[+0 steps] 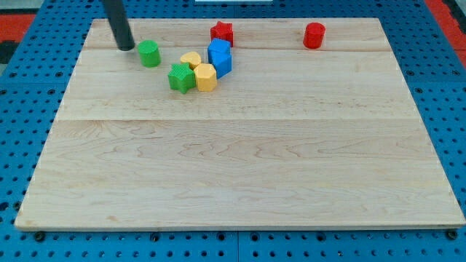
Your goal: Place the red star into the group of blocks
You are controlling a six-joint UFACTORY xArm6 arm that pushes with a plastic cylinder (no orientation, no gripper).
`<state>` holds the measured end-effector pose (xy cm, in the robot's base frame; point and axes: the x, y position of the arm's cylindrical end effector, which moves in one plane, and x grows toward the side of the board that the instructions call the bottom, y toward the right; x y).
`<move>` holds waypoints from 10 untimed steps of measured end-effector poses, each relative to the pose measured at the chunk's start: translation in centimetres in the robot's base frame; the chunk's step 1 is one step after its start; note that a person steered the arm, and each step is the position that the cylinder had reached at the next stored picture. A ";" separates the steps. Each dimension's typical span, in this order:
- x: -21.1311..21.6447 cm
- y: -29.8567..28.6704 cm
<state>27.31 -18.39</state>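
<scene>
The red star (pixel 222 32) lies near the view's top, touching the top edge of a blue block (pixel 219 51). That blue block leads a tight group: a second blue block (pixel 222 64), a yellow block (pixel 191 60), a yellow hexagon-like block (pixel 206 76) and a green star (pixel 180 78). A green cylinder (pixel 149 53) stands a little to the left of the group. My tip (pixel 125 46) rests on the board at the view's top left, just left of the green cylinder and far left of the red star.
A red cylinder (pixel 314 35) stands alone at the view's top right. The wooden board (pixel 240 167) lies on a blue pegboard surface (pixel 22 87) that surrounds it.
</scene>
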 end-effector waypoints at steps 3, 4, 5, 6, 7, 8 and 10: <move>1.9 6.3; -2.8 3.6; -7.8 7.9; -8.1 12.6; -7.9 21.7; -7.9 23.2; -7.1 17.2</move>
<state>20.21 -1.15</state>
